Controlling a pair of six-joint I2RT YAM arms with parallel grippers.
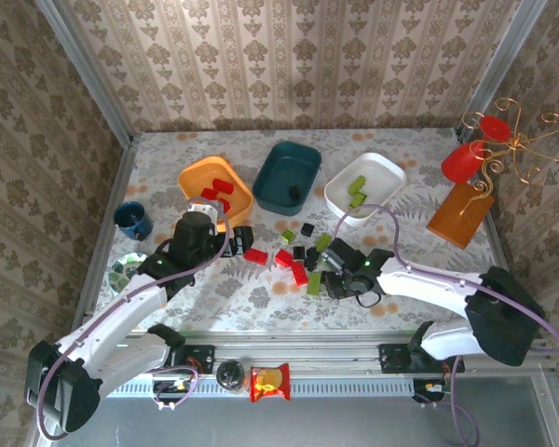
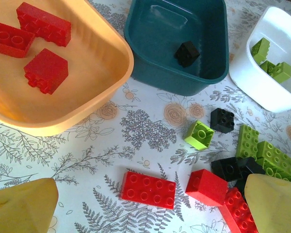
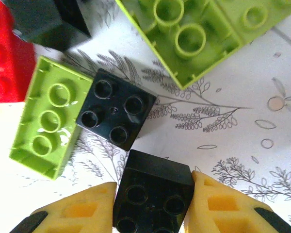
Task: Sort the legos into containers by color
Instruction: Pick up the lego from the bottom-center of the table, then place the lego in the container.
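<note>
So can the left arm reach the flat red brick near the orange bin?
Probably yes: the left gripper is open with the red brick lying flat between its fingers, nothing on top.

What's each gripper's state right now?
Left gripper: open, holding nothing.
Right gripper: closed on a black brick.

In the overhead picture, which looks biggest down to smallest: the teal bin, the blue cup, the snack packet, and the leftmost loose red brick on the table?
1. teal bin, clearly largest.
2. blue cup and snack packet look about alike, so I won't rank them.
3. red brick, smallest.
</note>
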